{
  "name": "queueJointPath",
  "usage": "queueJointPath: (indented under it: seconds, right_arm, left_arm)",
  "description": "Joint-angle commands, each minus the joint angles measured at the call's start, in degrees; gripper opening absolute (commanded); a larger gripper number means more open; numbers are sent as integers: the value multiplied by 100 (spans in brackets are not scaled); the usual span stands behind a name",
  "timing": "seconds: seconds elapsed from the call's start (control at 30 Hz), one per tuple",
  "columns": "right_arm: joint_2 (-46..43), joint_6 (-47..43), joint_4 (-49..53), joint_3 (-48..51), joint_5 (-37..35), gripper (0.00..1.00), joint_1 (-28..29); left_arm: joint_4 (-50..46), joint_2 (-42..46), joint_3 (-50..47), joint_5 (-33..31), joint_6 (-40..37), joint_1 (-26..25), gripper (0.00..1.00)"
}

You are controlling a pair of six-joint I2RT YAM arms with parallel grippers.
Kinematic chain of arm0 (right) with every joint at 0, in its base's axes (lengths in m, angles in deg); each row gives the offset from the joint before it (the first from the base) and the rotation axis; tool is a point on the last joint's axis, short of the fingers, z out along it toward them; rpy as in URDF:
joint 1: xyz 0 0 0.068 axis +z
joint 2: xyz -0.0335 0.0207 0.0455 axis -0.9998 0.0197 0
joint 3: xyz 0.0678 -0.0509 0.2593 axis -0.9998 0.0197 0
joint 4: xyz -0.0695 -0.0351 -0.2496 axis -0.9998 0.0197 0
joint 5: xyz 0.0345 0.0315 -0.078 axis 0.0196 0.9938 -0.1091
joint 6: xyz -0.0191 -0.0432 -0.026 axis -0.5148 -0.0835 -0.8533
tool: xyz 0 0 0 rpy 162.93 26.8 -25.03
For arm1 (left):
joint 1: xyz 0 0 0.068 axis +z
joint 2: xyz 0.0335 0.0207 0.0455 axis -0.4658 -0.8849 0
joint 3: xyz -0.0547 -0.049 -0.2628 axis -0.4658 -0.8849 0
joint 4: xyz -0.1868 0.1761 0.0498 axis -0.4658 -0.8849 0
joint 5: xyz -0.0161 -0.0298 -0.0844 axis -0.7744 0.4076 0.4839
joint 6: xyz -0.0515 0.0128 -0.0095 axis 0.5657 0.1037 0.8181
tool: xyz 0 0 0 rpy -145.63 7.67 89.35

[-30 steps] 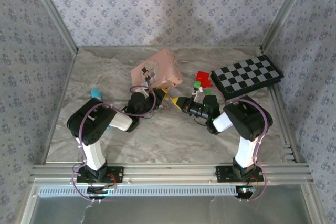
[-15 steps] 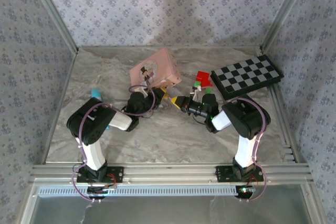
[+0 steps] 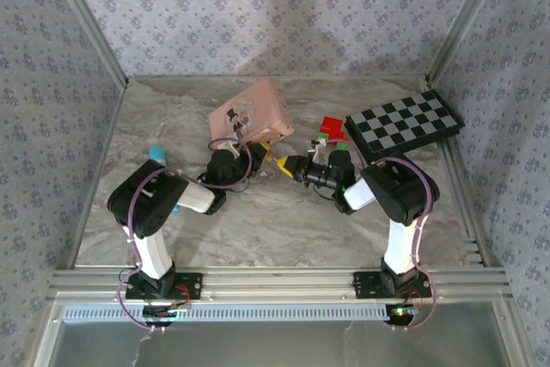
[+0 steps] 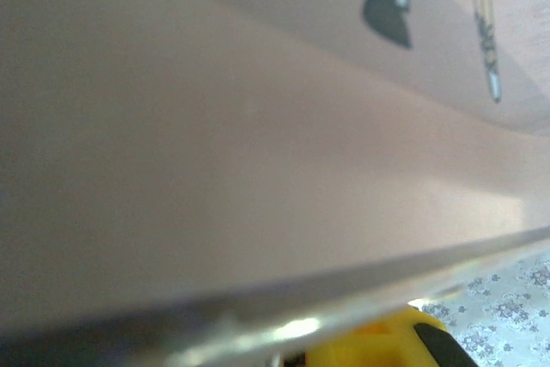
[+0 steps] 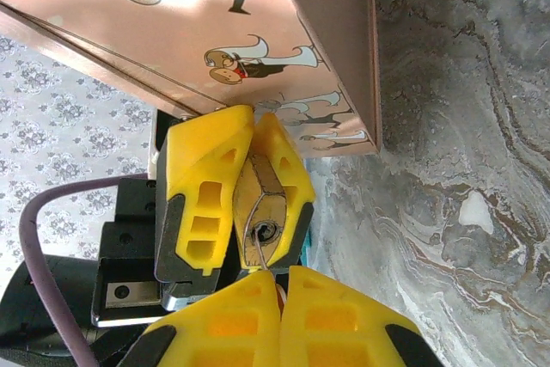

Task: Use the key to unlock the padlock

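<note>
Tiny brass-gold padlock (image 5: 260, 199), faceted body, round keyhole facing camera

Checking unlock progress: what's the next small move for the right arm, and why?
Probably roll the right gripper to turn the key. The left gripper clamps the padlock with its keyhole facing the right gripper, which is shut on the key, and the key's tip looks seated in the keyhole.

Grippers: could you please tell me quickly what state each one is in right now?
Left gripper: closed on the padlock.
Right gripper: closed, apparently pinching the key set into the padlock.
</note>
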Motion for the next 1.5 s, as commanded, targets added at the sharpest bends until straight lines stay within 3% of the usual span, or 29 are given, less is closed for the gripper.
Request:
queueJointPath:
  seconds: [0.0,0.5,0.77,0.9,1.47]
  right_arm:
    - [91,117,-395,-227,273,0,150]
    - [94,285,-406,-211,157,0,115]
    - [8,854,-405,-378,262,0,76]
    - [-42,1358,-408,-440,359,0,19]
    - [-427,1659,-339,-721,1153,0,-227]
  left_arm:
    - [265,178,56,407,-21,-158,0]
    - [539,193,56,490,24,-167,0]
    - [671,176,83,585,-41,-193,0]
    - [825,167,125,831,-174,-193,0]
    - [461,98,332,2155,-878,-110,0]
